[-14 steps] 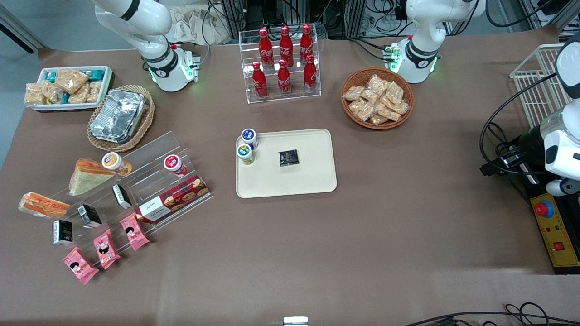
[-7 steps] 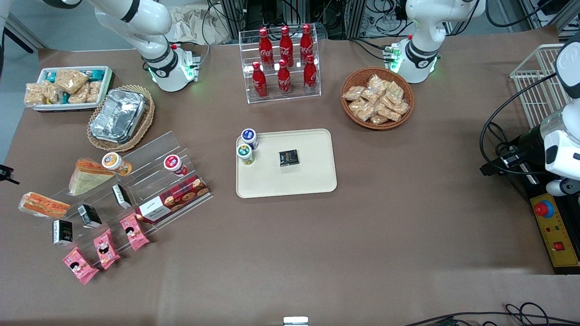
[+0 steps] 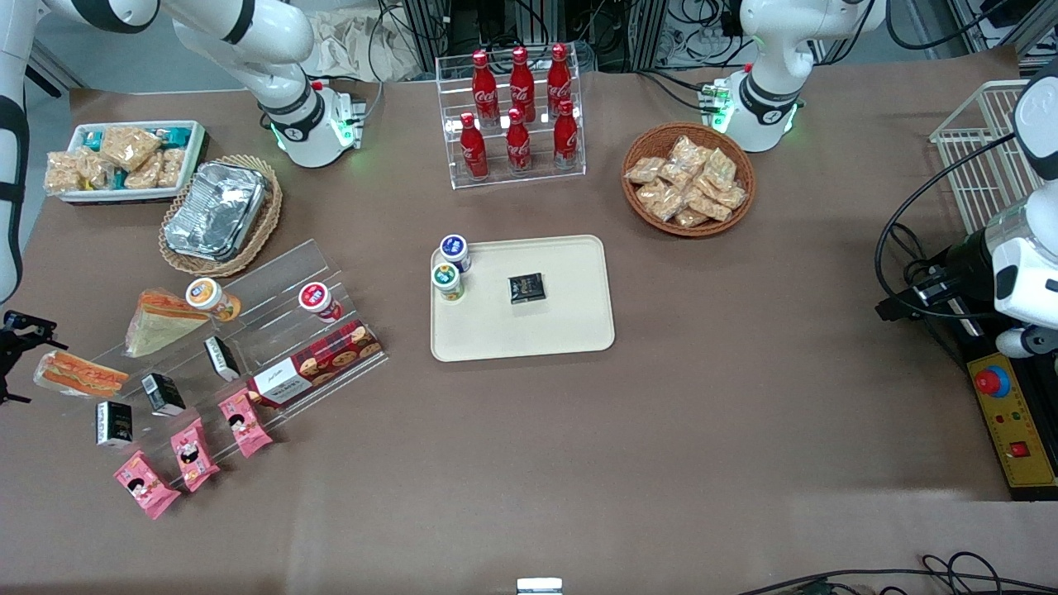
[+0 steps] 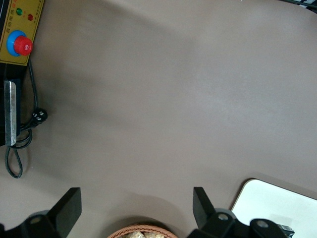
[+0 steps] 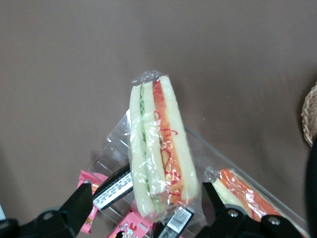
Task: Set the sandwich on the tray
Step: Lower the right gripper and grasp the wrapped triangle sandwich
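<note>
The sandwich (image 3: 80, 373) is a clear-wrapped wedge with white bread and red-orange and green filling. It lies at the end of the clear stepped rack, toward the working arm's end of the table. In the right wrist view the sandwich (image 5: 157, 148) shows its striped cut side. My right gripper (image 3: 11, 360) hovers at the table's edge beside the sandwich. Its fingers are open wide, and the sandwich's end lies between them without touching them in the right wrist view (image 5: 146, 194). The cream-beige tray (image 3: 570, 330) lies mid-table and holds two small cups and a dark packet.
A second wedge with a pale green face (image 3: 159, 320) leans on the rack (image 3: 273, 330) beside a small cup. Dark cartons (image 3: 113, 422), pink snack packs (image 3: 195, 453) and a cookie box (image 3: 316, 362) sit on the rack. A foil container in a basket (image 3: 216, 211) stands farther from the front camera.
My right arm has come into the front view at the table's edge. The gripper has moved in beside the sandwich. Nothing on the table has moved.
</note>
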`<state>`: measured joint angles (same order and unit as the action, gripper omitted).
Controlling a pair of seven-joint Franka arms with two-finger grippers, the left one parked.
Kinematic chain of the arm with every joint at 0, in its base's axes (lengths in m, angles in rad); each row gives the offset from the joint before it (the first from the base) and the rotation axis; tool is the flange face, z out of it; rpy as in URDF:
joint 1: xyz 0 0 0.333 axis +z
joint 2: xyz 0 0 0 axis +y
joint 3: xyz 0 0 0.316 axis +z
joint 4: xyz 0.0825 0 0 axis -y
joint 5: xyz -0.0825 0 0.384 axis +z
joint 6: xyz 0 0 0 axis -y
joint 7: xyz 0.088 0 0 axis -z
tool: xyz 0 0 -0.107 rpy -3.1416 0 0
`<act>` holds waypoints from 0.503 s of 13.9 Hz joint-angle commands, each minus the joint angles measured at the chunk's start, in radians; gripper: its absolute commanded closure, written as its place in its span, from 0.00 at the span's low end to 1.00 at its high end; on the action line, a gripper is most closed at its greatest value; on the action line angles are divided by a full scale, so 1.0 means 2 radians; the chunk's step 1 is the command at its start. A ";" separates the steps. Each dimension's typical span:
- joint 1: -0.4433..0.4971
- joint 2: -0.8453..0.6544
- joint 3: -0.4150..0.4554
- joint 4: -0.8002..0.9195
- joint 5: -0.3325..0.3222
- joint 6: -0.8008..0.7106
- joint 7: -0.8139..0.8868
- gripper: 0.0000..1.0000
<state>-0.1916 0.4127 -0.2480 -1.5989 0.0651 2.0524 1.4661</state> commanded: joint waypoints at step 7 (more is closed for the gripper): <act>-0.005 0.021 0.001 -0.007 0.032 0.024 -0.077 0.54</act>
<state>-0.1985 0.4626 -0.2492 -1.6027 0.0830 2.0798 1.3460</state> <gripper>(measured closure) 0.269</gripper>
